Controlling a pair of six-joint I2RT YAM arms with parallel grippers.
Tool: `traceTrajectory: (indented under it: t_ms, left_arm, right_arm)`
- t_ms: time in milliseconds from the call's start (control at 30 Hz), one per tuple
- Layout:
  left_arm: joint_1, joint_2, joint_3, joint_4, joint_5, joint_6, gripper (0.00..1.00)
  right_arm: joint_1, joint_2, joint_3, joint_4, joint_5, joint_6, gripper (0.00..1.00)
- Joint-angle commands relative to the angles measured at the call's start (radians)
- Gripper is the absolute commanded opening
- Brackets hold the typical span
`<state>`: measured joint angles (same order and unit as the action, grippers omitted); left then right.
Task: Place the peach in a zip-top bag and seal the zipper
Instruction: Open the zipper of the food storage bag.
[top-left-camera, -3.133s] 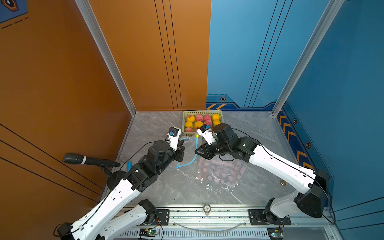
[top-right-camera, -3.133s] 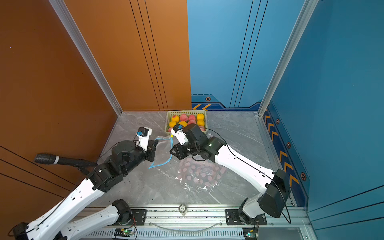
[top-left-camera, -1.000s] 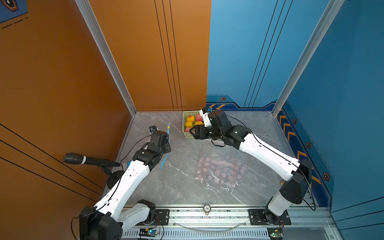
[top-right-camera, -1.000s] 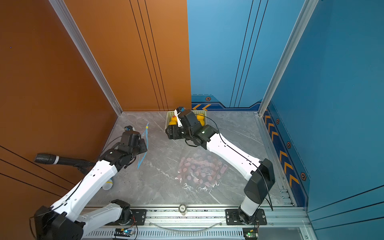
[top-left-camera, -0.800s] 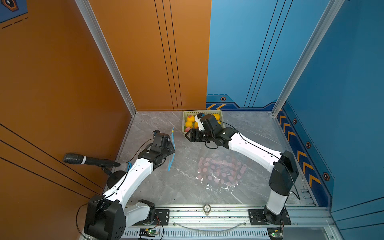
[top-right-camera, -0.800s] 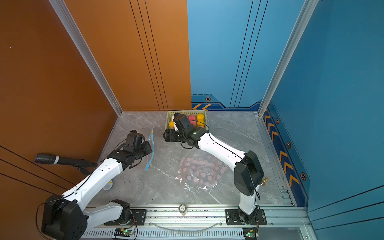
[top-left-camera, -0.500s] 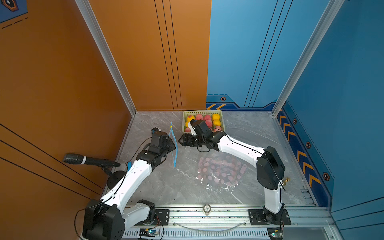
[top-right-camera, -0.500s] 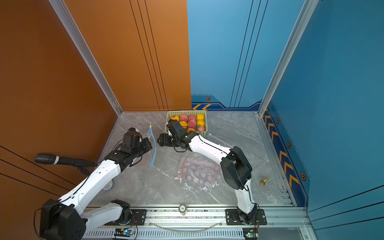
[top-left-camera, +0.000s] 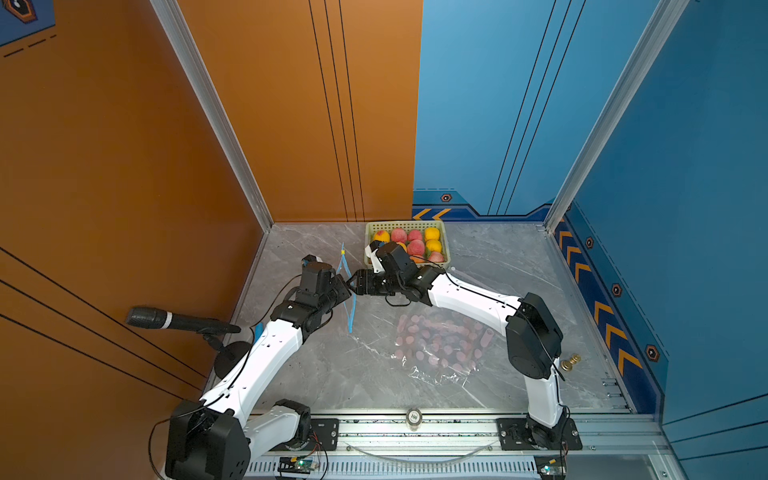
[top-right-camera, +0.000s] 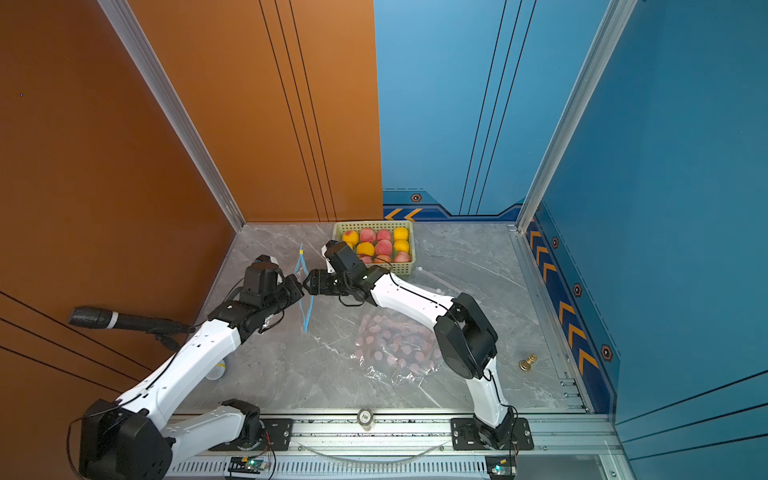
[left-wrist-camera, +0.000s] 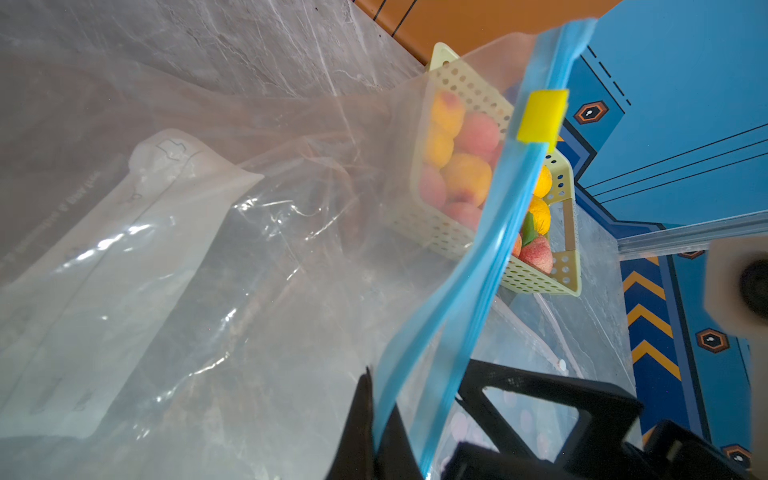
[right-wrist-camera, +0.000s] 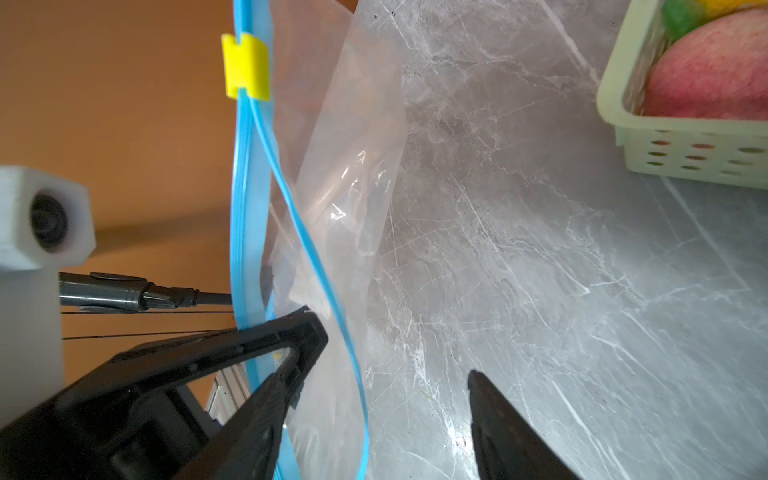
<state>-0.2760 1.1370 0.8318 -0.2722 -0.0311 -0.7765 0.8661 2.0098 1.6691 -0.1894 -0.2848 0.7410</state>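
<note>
Orange wall on your left and blue wall on your right box in a grey marble table. Your two white arms reach in from the near rail and meet toward the table's far left: left arm, right arm.

Under the right arm a spotted bag, clear with pink dots, lies flat on the marble. Between the grippers a second, clear bag is held up on edge, and its blue zipper rim shows as a thin line in both top views.

The left gripper is clenched on that rim, partway along it (the left wrist view shows the blue strip pinched between its fingers). The right gripper faces it from the other side with its jaws spread wide. In the right wrist view one lip of the bag's mouth bows outward and passes between the spread fingers. You cannot tell whether either finger touches it.

A pale green basket sits against the far wall, just behind the right wrist. A microphone pokes in from the left edge. The peaches, pink and yellow, all lie in the basket. A yellow slider sits at the far end of the zipper.
</note>
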Motion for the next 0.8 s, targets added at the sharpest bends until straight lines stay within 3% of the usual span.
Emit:
traceTrajectory:
  t_ms: [0,200,467,600,767]
  left_arm:
    - [-0.004,-0.003,0.020,0.021,0.031,-0.003,0.00]
    - [-0.026,-0.026,0.050,0.001,0.052,0.016,0.00]
    - [-0.034,-0.094,0.051,-0.013,0.057,0.010,0.00]
    - [-0.033,-0.118,0.065,-0.024,0.038,0.016,0.00]
    - [-0.037,-0.118,0.112,-0.100,-0.023,0.085,0.00]
  right_arm:
    - [0.005,0.046,0.036,-0.022,0.020,0.010,0.68]
    - [0.014,0.122,0.086,-0.049,0.021,-0.012,0.71]
    - [-0.008,0.127,-0.019,0.191,-0.096,0.100,0.75]
    - [0.006,0.141,0.048,0.009,-0.004,0.028,0.74]
    - [0.027,0.172,0.186,-0.320,0.251,-0.087,0.74]
